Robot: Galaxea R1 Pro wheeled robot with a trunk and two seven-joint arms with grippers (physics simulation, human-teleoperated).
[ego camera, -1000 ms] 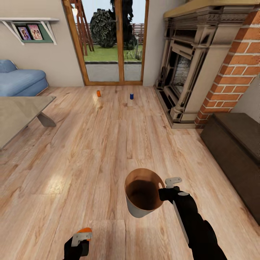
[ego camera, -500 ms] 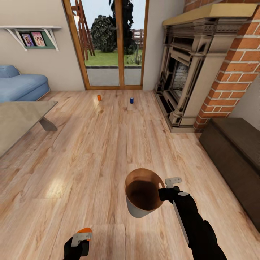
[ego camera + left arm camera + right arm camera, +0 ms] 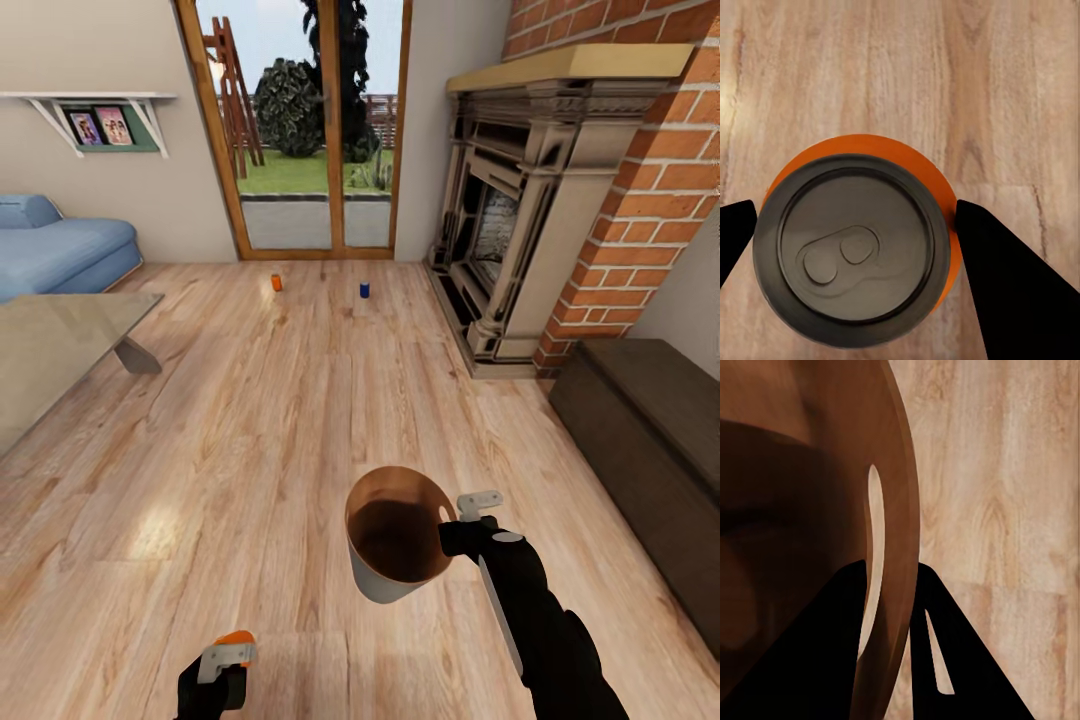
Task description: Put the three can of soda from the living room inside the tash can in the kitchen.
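My right pincer [image 3: 452,528] grips the bin [image 3: 395,545] by its rim, mouth facing up. My left pincer [image 3: 855,240] clamps an upright orange can [image 3: 859,244]. At 12 o'clock on the floor [image 3: 250,450] stand another orange can [image 3: 277,283] and a blue can [image 3: 365,290].

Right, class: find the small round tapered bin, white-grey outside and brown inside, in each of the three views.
Head view: the bin sits low, centre-right, its rim pinched by the right gripper.
Right wrist view: its brown wall spreads across the frame, with fingers straddling the rim.
Left wrist view: not in it.
Shared landmark: light wood plank floor.
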